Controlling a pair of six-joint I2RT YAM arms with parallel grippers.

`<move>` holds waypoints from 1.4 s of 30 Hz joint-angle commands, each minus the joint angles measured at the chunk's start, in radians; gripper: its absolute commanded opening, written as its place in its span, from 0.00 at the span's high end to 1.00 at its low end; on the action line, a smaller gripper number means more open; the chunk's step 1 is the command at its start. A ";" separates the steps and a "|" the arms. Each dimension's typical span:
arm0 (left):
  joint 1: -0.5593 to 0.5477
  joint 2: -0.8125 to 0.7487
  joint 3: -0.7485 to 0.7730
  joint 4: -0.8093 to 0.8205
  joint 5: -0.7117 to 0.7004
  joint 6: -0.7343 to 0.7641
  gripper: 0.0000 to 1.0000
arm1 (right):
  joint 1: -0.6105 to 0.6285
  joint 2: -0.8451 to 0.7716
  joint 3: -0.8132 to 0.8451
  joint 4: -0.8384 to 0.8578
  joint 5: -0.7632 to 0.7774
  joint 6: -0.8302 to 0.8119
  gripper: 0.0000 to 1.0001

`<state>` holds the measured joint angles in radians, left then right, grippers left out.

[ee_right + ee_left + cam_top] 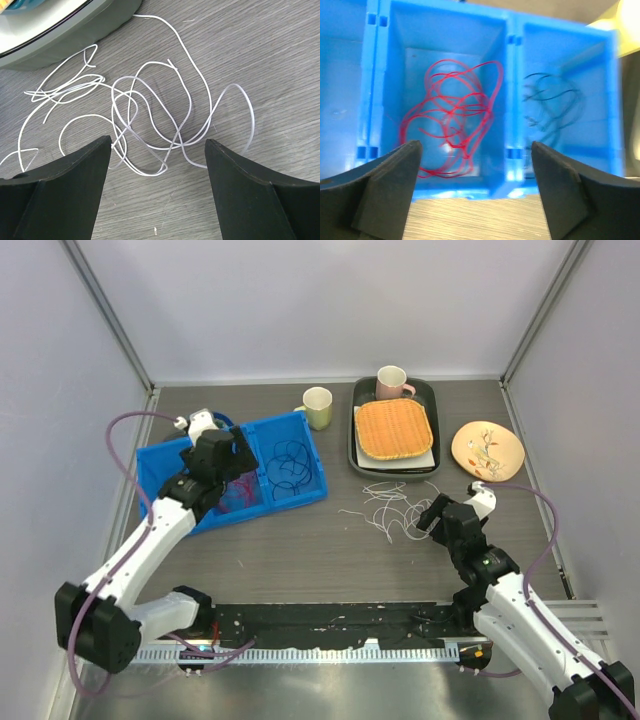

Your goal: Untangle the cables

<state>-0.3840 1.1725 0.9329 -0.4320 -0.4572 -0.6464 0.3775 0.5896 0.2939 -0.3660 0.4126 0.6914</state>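
Observation:
Red cables (451,120) lie in a loose bundle in the middle compartment of the blue bin (500,60). Dark blue cables (552,107) sit in the compartment to its right. My left gripper (476,150) hovers at the bin's near edge, open, with nothing between its fingers. From the top view it (240,455) is over the bin (160,465). White cables (150,120) sprawl in overlapping loops on the table. My right gripper (157,142) hangs open just above their near side, touching none; in the top view it (432,515) is right of the white cables (390,505).
A green cup (318,407) stands behind the bin. A dark tray (360,455) holds a woven orange mat (394,428) and a pink mug (391,382). A patterned plate (487,450) lies at the far right. A black strip (330,625) runs along the near edge.

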 commanded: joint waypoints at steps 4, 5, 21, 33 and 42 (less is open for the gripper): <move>-0.001 -0.233 -0.029 0.056 0.192 -0.010 0.00 | -0.002 0.010 0.030 0.042 -0.011 -0.041 0.20; -0.004 -0.250 -0.042 0.059 0.234 -0.012 0.00 | -0.002 0.021 0.034 0.045 -0.005 -0.044 0.22; -0.041 -0.364 -0.258 0.197 0.597 0.008 0.00 | 0.000 0.289 0.214 0.219 -0.341 -0.122 0.99; -0.134 -0.373 -0.348 0.452 0.927 0.067 0.00 | 0.099 0.291 0.337 0.634 -1.238 -0.036 0.99; -0.404 -0.223 -0.298 0.542 0.758 0.158 0.00 | 0.212 0.282 0.398 0.598 -1.065 0.017 0.99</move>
<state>-0.6914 0.8841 0.5861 -0.0040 0.3790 -0.5556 0.5766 0.8886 0.6277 0.1879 -0.7300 0.6342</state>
